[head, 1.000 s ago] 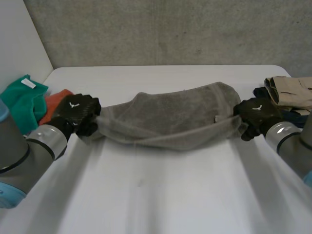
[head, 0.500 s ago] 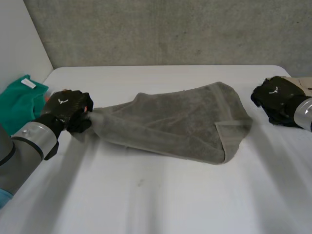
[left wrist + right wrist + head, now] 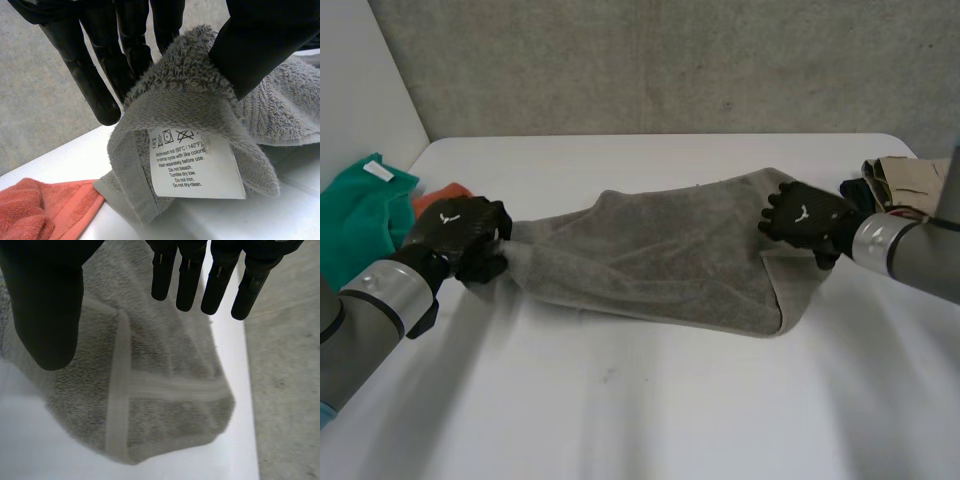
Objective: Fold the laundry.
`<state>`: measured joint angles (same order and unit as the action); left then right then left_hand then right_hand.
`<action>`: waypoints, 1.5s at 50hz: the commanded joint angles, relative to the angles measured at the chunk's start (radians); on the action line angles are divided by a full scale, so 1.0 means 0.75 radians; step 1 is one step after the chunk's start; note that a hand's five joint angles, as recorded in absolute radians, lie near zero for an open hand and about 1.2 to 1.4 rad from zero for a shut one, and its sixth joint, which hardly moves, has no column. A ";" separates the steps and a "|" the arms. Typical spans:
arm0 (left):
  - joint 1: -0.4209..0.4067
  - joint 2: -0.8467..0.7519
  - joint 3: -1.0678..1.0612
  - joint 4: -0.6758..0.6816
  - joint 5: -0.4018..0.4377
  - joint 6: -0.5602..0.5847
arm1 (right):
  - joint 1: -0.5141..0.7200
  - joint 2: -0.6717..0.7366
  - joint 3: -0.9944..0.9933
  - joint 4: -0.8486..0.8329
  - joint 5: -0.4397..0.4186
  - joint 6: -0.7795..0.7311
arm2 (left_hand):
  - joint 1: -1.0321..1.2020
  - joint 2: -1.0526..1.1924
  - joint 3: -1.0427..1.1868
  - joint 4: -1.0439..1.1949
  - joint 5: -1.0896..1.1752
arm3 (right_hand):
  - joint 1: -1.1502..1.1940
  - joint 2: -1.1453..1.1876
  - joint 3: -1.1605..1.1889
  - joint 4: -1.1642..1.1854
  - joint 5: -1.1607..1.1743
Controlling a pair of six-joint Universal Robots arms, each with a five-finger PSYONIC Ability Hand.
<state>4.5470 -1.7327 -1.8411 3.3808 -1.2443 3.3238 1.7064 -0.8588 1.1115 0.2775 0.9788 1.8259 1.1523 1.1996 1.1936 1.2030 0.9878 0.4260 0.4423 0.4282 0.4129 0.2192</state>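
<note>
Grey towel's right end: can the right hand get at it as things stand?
Probably yes: the right hand is open right above that end of the grey towel, with nothing between them.

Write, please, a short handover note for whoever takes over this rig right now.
Left robot hand: shut on the grey towel, at its left corner by the care label.
Right robot hand: open, fingers straight, at the towel's right end.
Towel lies crumpled in the middle of the table, its right corner turned over; green cloth and orange cloth at the left, beige garment at the right.
Done: no neat fold yet. Left: flatten, fold, then the other pieces.
</note>
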 commanded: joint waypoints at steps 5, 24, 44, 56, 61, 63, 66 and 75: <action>0.006 0.028 -0.004 -0.010 0.002 -0.002 | 0.061 0.188 -0.105 0.008 0.092 0.018 | 0.325 0.262 0.270 0.258 0.312 | 0.064 0.042 0.061 0.081 0.107; 0.051 0.073 -0.002 -0.053 0.011 -0.002 | -0.076 -0.211 0.226 -0.417 0.121 0.416 | 0.325 0.262 0.270 0.258 0.312 | 1.294 1.272 1.291 1.311 1.337; 0.147 0.328 0.002 -1.069 0.013 0.405 | -0.379 -0.714 0.665 0.569 0.274 0.024 | 0.325 0.262 0.270 0.258 0.312 | 1.294 1.272 1.291 1.311 1.337; 0.026 0.005 0.190 -0.800 -0.155 0.434 | -0.220 -0.561 0.572 0.127 0.360 0.308 | 0.302 0.239 0.247 0.235 0.289 | 1.294 1.272 1.291 1.311 1.337; -0.029 -0.162 0.419 -0.657 -0.212 0.416 | -0.122 -0.455 0.396 -0.075 0.437 0.461 | 0.294 0.231 0.239 0.227 0.281 | 1.294 1.272 1.291 1.311 1.337; -0.049 -0.224 0.579 -0.565 -0.206 0.395 | -0.075 -0.410 0.257 -0.224 0.482 0.563 | 0.298 0.235 0.243 0.231 0.285 | 1.294 1.272 1.291 1.311 1.337; -0.062 -0.261 0.815 -0.432 -0.188 0.342 | -0.038 -0.385 0.051 -0.451 0.574 0.747 | 0.318 0.255 0.263 0.250 0.304 | 1.294 1.272 1.291 1.311 1.337; -0.037 -0.238 1.121 -0.129 -0.259 -0.026 | -0.021 -0.467 -0.032 -1.030 0.667 1.092 | 0.318 0.255 0.263 0.250 0.304 | 1.294 1.272 1.291 1.311 1.337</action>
<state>4.5043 -1.9308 -1.1051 3.1670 -1.4008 3.4850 1.6880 -1.1591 1.0901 -0.2289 1.4592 2.5068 1.1523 1.1995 1.1936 1.2032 0.9878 1.1145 1.1731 1.1886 1.1965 0.9971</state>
